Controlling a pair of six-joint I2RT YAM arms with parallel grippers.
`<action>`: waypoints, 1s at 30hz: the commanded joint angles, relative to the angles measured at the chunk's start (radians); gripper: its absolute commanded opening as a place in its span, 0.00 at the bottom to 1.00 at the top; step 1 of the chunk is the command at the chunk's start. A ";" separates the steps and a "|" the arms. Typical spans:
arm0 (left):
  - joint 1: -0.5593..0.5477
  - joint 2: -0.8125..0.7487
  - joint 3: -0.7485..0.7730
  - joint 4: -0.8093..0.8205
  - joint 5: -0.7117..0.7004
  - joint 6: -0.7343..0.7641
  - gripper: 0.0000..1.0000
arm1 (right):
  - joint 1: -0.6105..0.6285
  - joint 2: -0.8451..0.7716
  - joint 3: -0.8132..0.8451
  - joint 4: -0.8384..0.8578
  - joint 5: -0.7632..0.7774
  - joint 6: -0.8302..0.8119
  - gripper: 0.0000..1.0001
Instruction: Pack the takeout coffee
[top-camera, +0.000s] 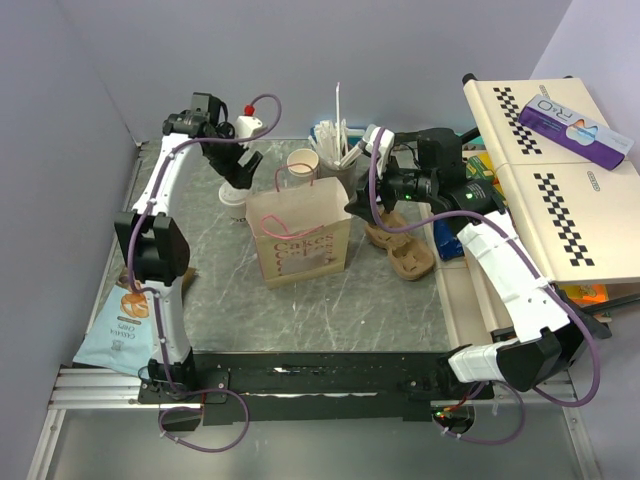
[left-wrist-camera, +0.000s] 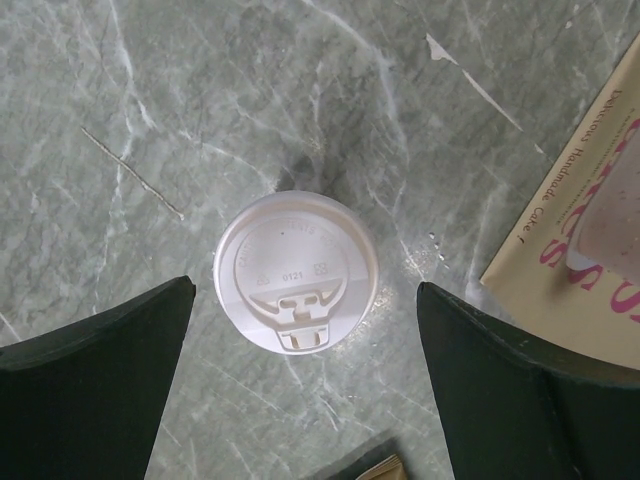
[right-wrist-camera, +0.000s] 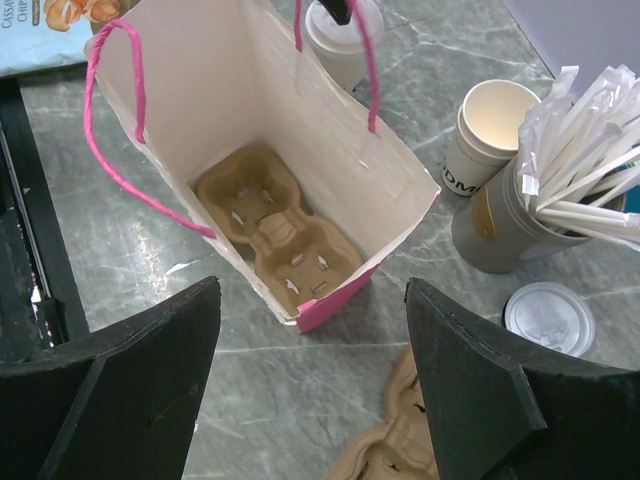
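Left claw (left-wrist-camera: 305, 288) over lid (left-wrist-camera: 295, 268) stamped 0121

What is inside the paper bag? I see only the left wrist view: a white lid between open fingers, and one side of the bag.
Observer: A brown cardboard cup tray lies on the bottom of the paper bag, both wells empty.
Operator: Is the lid on a cup?
Observer: Yes, it closes a white cup standing left of the bag.
Operator: Where is the right gripper?
Observer: It hangs open by the bag's right edge, above the table.
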 joint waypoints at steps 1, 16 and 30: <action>-0.003 0.014 0.026 -0.014 -0.069 -0.001 0.99 | -0.006 0.011 0.031 0.004 -0.014 0.002 0.81; -0.017 0.050 0.013 -0.067 -0.102 -0.015 0.99 | -0.005 0.005 0.010 0.012 -0.017 0.007 0.81; -0.017 0.100 0.049 -0.070 -0.102 -0.030 0.99 | -0.005 -0.005 -0.006 0.010 -0.011 0.004 0.81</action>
